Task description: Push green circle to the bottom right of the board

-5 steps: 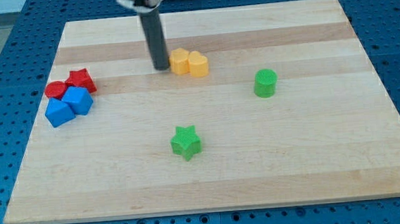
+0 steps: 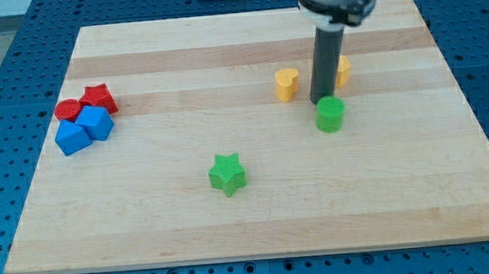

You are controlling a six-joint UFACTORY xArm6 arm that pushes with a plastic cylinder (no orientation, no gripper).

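One camera view only, looking down on a pale wooden board [image 2: 258, 214] set on a blue perforated table [image 2: 2, 249]. No gripper on this arm, so no open or closed state to tell: just a straight dark rod ending in my tip [image 2: 320, 102]. Tip planted right at the upper-left edge of the green circle [image 2: 330, 114], touching or very nearly so. Green circle lying right of the board's middle, about halfway down, well apart from the bottom right corner. Just behind the rod, toward the view's top right, a yellow block [image 2: 342, 70], partly hidden, its shape not clear. To the rod's left, near but apart, a yellow heart-like block [image 2: 286, 84]. Lower down, left of centre, a green star [image 2: 228, 173], well apart from the circle. At the view's left edge, a tight cluster of four: a red star [image 2: 99, 98] beside a rounded red block [image 2: 68, 110], and below them two blue blocks, one [image 2: 97, 123] touching the other [image 2: 73, 138].
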